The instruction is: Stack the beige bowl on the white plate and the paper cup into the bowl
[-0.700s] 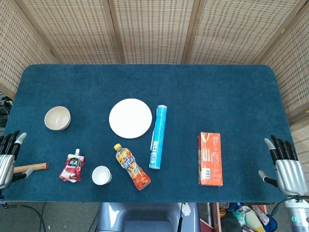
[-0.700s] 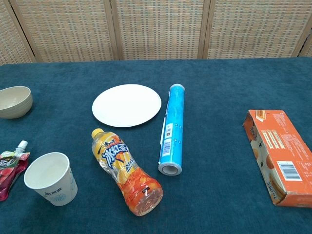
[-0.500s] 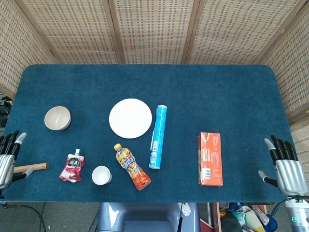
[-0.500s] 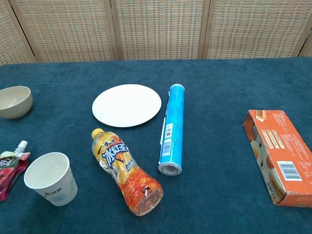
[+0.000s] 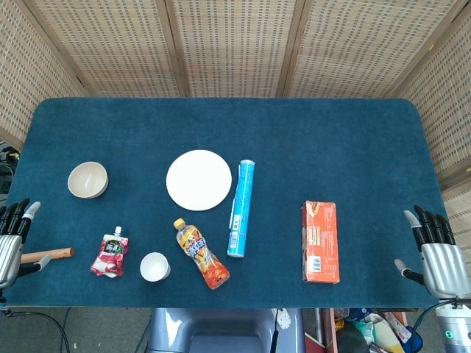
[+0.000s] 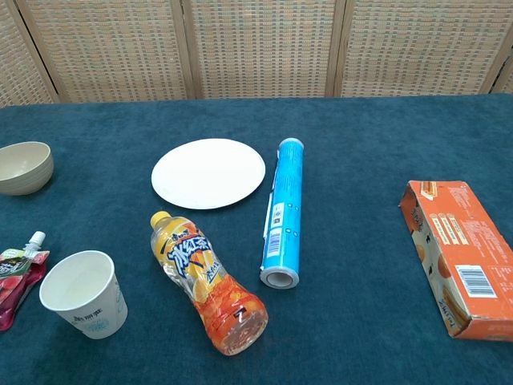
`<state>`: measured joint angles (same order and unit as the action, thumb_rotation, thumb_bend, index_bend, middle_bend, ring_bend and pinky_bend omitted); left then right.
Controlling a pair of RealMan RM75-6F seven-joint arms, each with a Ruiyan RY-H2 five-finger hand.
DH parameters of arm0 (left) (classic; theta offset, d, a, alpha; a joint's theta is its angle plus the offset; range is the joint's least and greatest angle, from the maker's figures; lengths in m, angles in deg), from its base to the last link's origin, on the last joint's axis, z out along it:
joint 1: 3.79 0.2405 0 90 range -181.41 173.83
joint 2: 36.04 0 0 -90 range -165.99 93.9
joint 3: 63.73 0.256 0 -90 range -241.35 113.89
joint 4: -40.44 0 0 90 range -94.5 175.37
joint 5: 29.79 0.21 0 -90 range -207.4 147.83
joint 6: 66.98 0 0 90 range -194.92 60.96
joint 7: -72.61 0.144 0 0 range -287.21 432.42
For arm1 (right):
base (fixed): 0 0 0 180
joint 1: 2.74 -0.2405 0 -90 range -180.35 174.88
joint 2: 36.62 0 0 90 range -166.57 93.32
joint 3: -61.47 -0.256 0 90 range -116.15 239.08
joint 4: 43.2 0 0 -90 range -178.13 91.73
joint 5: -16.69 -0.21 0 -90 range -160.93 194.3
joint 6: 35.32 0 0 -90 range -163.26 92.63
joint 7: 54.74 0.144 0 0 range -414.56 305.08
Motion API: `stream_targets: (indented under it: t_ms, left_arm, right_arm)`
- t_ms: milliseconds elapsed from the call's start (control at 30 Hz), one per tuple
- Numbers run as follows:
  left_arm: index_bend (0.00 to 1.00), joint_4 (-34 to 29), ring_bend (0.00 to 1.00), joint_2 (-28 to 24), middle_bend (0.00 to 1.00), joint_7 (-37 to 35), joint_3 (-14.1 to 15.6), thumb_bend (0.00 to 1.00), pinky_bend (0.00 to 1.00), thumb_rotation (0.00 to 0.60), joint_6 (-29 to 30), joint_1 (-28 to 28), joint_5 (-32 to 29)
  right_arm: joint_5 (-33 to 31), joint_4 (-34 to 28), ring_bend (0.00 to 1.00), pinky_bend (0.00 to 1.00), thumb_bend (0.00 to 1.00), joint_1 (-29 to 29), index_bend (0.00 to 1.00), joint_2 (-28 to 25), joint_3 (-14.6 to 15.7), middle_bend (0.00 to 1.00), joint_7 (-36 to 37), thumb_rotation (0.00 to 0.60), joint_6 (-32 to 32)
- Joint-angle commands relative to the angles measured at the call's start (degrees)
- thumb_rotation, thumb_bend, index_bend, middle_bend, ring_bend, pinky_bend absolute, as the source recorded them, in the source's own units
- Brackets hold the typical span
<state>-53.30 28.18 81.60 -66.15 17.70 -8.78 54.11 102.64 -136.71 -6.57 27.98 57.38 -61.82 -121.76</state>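
A beige bowl (image 5: 87,179) (image 6: 23,167) sits upright at the left of the blue table. The white plate (image 5: 199,179) (image 6: 208,172) lies flat near the middle, with nothing on it. A white paper cup (image 5: 154,266) (image 6: 84,293) stands upright near the front edge, left of the plate. My left hand (image 5: 10,240) hangs at the table's front left corner, fingers spread and holding nothing. My right hand (image 5: 436,254) is at the front right corner, likewise spread and empty. Neither hand shows in the chest view.
An orange drink bottle (image 5: 202,253) (image 6: 207,281) lies beside the cup. A blue tube (image 5: 241,207) (image 6: 284,210) lies right of the plate. An orange box (image 5: 320,241) (image 6: 458,255) lies at the right. A red pouch (image 5: 110,252) (image 6: 15,273) and a wooden stick (image 5: 46,255) lie at the front left.
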Motion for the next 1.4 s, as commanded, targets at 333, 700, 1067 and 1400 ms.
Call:
stream_targets:
  t_ms: [333, 700, 1067, 1400]
  left_arm:
    - [0.00, -0.7, 0.00, -0.2, 0.00, 0.6, 0.2, 0.03, 0.00, 0.600, 0.4, 0.1, 0.5]
    - [0.00, -0.7, 0.00, -0.2, 0.00, 0.7, 0.1, 0.04, 0.00, 0.600, 0.5, 0.1, 0.4]
    - [0.00, -0.6, 0.00, -0.1, 0.00, -0.3, -0.6, 0.06, 0.00, 0.600, -0.1, -0.6, 0.3]
    - [0.14, 6.6, 0.00, 0.9, 0.00, -6.4, -6.1, 0.16, 0.00, 0.600, -2.6, -5.2, -2.2]
  right_arm:
    - [-0.2, 0.2, 0.00, 0.00, 0.17, 0.1, 0.00, 0.0, 0.0, 0.00, 0.3, 0.600, 0.1]
    - [-0.1, 0.1, 0.00, 0.00, 0.17, 0.1, 0.00, -0.1, 0.0, 0.00, 0.1, 0.600, 0.1]
    - [-0.4, 0.1, 0.00, 0.00, 0.17, 0.3, 0.00, -0.3, -0.1, 0.00, 0.8, 0.600, -0.1]
    - [-0.3, 0.2, 0.00, 0.00, 0.17, 0.1, 0.00, -0.2, -0.2, 0.00, 0.8, 0.600, 0.2]
